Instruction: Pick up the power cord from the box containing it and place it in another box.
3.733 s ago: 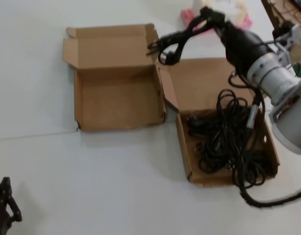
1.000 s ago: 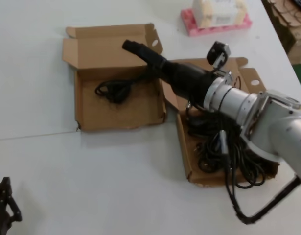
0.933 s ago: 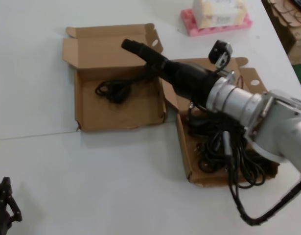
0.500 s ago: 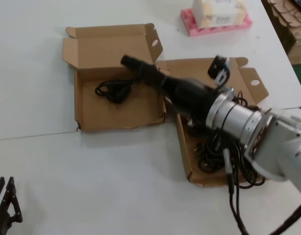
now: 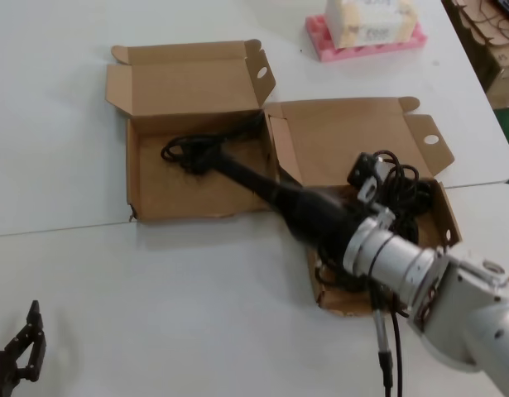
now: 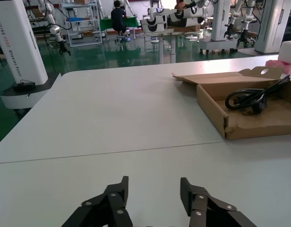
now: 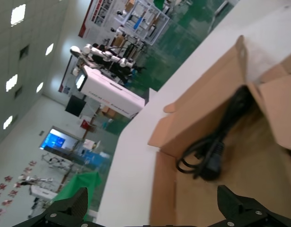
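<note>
1. White table (image 5: 196, 289), thin seam line across it.
2. Open brown box (image 5: 146, 186) resting on table, left of centre, lid flap back.
3. Second open brown box (image 5: 366, 136) just beside it, on the right.
4. Pink tray (image 5: 320, 37) at far edge, pale packet (image 5: 370, 16) on top.

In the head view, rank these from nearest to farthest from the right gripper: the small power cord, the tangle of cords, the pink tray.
1. The power cord, right at the right gripper, in the left box.
2. The tangle of cords, in the right box.
3. The pink tray, at the table's far edge.
</note>
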